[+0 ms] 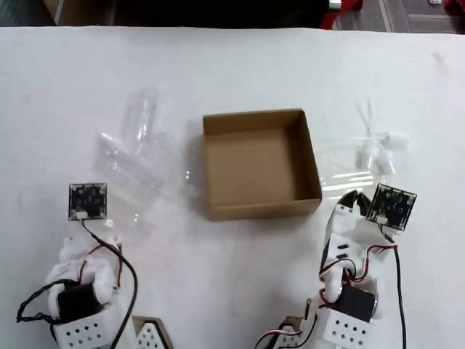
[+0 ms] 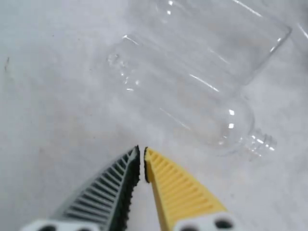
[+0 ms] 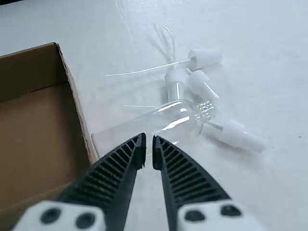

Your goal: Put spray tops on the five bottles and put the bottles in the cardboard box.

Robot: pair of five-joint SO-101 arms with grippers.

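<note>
Several clear bottles lie in a loose heap left of the open cardboard box. In the left wrist view one of these bottles lies on its side, without a top, just beyond my shut left gripper, which holds nothing. White spray tops with thin tubes are scattered right of the box. My right gripper is slightly open and empty, its tips just short of a clear bottle lying against the box wall. Around that bottle's bare neck lie several spray tops.
The white table stretches open behind the box. In front of the box there is bare table between the two arm bases. The box is empty inside.
</note>
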